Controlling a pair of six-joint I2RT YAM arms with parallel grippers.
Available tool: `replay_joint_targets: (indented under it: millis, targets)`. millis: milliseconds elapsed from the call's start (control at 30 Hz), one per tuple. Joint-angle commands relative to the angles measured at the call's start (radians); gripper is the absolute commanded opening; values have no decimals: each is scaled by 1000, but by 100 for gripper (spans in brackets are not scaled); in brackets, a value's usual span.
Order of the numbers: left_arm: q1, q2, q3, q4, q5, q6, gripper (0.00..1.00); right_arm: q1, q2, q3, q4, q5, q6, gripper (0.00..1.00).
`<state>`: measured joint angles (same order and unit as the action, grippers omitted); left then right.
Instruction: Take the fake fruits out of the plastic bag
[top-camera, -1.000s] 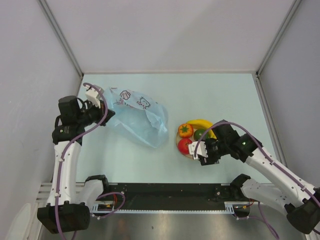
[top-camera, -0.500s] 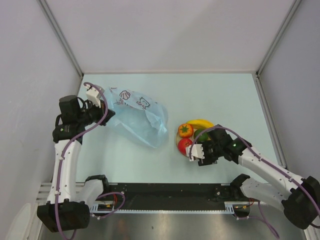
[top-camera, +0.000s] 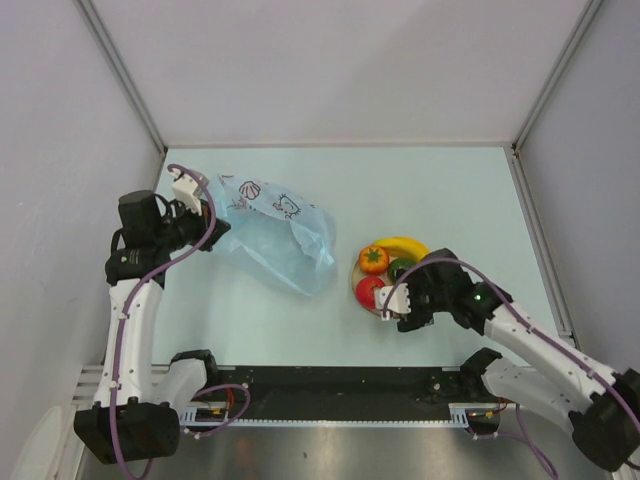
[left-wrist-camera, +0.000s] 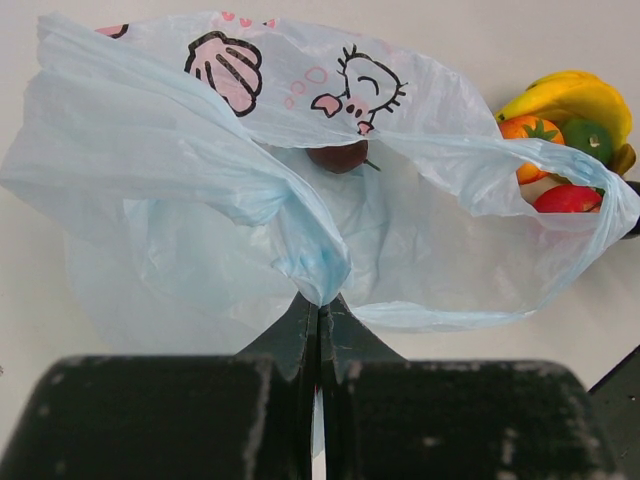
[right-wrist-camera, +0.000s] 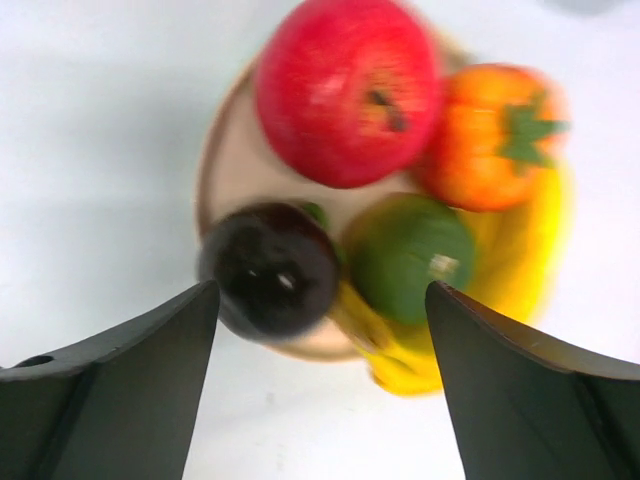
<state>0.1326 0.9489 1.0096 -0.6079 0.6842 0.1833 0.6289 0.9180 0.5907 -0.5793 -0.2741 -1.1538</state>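
Jaws of the left gripper (left-wrist-camera: 318, 305) pinch the plastic bag (left-wrist-camera: 150, 190) to hold its mouth raised; right gripper (right-wrist-camera: 315, 295) gapes empty over fake fruits (right-wrist-camera: 345, 90) on the plate (right-wrist-camera: 212, 185), one dark fruit (left-wrist-camera: 338, 157) inside the bag

We see a pale mint table (top-camera: 450, 190) filling the floor of a booth. A round tan plate (right-wrist-camera: 228, 160) sits on its right half, closer to the near edge than to the far one and well apart from the right edge. In the right wrist view we make out its left rim and a bare strip of its face. Plain light grey panels (top-camera: 330, 60) close the far side and both flanks, joined by slanting metal posts (top-camera: 120, 75) at the far corners. Along the table's near edge runs a black rail (top-camera: 340, 385), with a brushed metal shelf (top-camera: 340, 455) below it.
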Motion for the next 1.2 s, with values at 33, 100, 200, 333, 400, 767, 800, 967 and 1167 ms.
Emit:
replay_joint_targets:
  millis: [33,100,200,333,400,767,800,967,1167]
  targets:
    - [7,2,-5,43,24,-30,0,-37,-191,41,-28,-69,-66,92]
    - [7,-1,-11,53,26,-41,0,-46,-220,63,7,-100,-26,92]
    - [5,-7,-20,57,31,-42,0,-43,-196,96,123,-122,106,90]
    - [7,-12,-20,48,40,-42,0,-17,-62,161,315,-57,294,90]
    - [7,-18,-23,46,44,-50,0,-2,59,259,387,-51,392,90]
    - [-16,-42,-3,34,131,-77,0,256,393,609,689,-224,629,80]
    - [-16,-48,0,46,150,-100,0,287,445,635,705,-265,656,79]
    - [-16,-41,108,45,221,-177,0,319,631,710,762,-274,863,54]
    - [-8,-30,326,-16,253,-165,0,247,814,768,857,-52,1073,43]
